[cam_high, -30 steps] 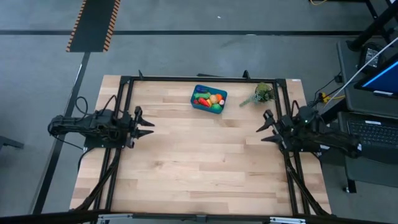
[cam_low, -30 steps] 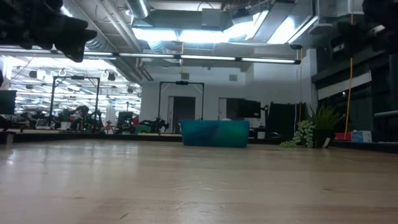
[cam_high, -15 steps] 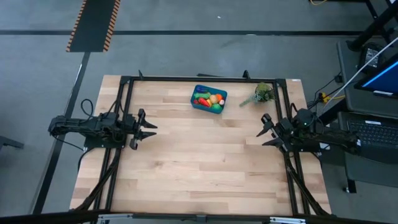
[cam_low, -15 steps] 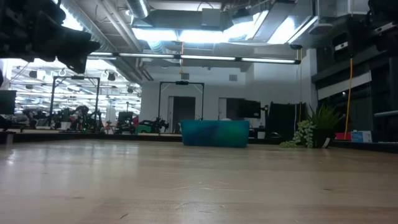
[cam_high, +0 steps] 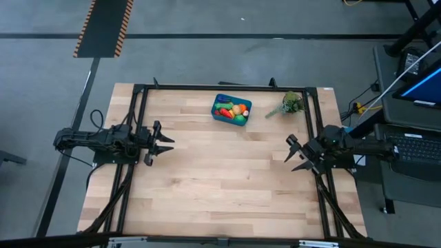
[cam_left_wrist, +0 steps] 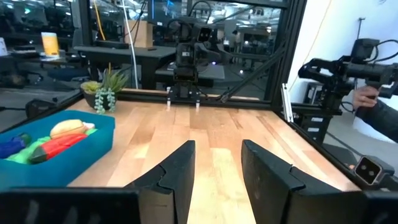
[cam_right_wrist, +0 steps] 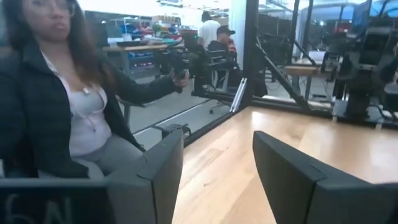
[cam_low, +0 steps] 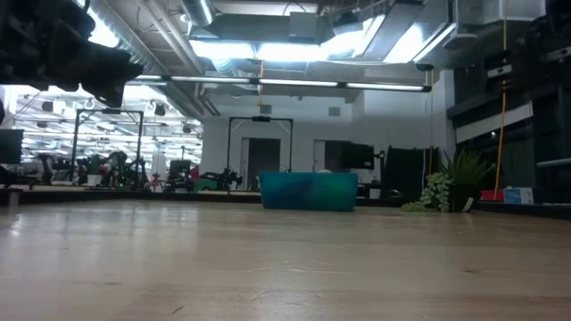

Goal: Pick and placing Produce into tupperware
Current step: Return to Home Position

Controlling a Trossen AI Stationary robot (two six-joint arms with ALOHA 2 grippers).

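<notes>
Moved since 1 s ago: right gripper (cam_high: 291,153), slid a little further from the tupperware's (cam_high: 215,110) end of the table (cam_high: 220,193); left gripper (cam_high: 169,143) barely shifted.
Item 1, tupperware: teal, w/ produce (cam_high: 232,110) piled inside; red, orange, yellow, green pcs.
Item 2, right gripper: well right of tupperware, fingers spread, empty.
Item 3, left gripper: well left of tupperware, fingers spread, empty.
Item 4, plant sprig (cam_high: 291,103): near tupperware's right side, not touching.

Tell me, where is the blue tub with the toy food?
In the high view, the blue tub sits near the middle of the table's far edge, with the leafy sprig beside it on the robot's right.
</notes>
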